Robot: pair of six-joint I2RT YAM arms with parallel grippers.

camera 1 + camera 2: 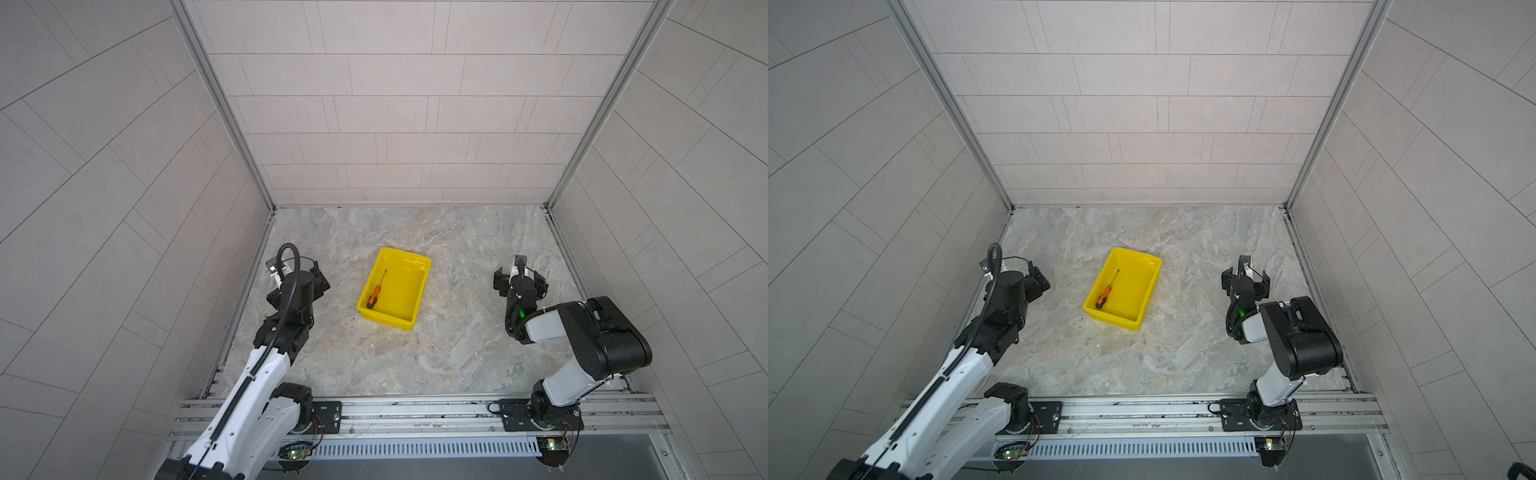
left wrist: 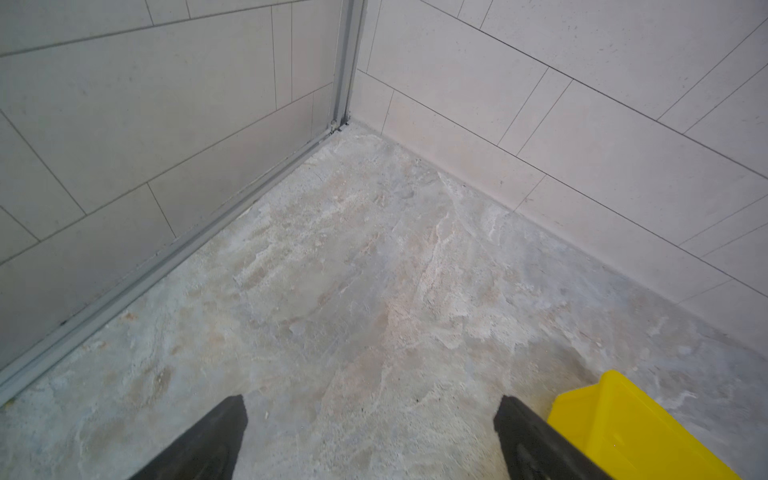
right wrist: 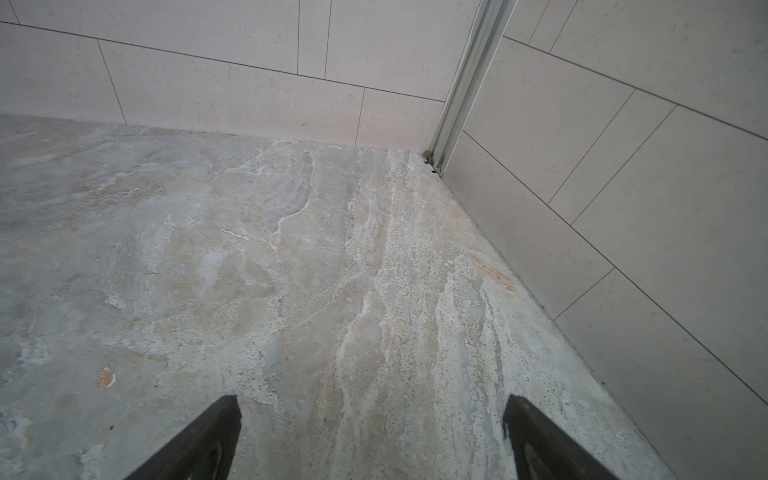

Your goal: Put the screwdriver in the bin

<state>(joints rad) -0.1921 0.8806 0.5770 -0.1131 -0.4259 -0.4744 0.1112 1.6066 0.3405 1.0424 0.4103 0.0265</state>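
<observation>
Nearest the lens in both top views: an aluminium rail (image 1: 415, 409) along the near edge of the desk (image 1: 457, 353), bearing the bases of the left arm (image 1: 249, 386) and the right arm (image 1: 582, 345). Beyond it, marbled grey desk, closed in on three sides by pale tiled panels (image 1: 395, 104).

Between the two sets of jaws, somewhat closer to the left jaws: the bin (image 1: 384, 320), bright yellow, shallow, rectangular, with low walls and a rolled rim, set slightly askew to the rail. Well apart from both sets of jaws, with open desk on either side and nothing standing in the way.

Inside the bin, flat on its floor and close along the wall on the left jaws' side: the screwdriver (image 1: 375, 294). Orange handle, black end toward the rail, thin dark shaft pointing toward the back panels. Much shorter than the bin.

Left jaws spread wide, gripping nothing. Right jaws likewise spread and empty, above bare desk.

Left wrist view: two dark fingers (image 2: 208, 440) wide apart, only bare desk between them. Just outside one finger, a yellow corner of the bin. Ahead of the jaws, a corner post (image 2: 347, 62) where two panels meet.

Right wrist view: dark fingers (image 3: 199, 440) spread just as wide over marbled desk. Ahead of the jaws, a second corner post (image 3: 469, 75). Off to one side, a small orange-brown chip (image 3: 106, 378) in the desk surface.
</observation>
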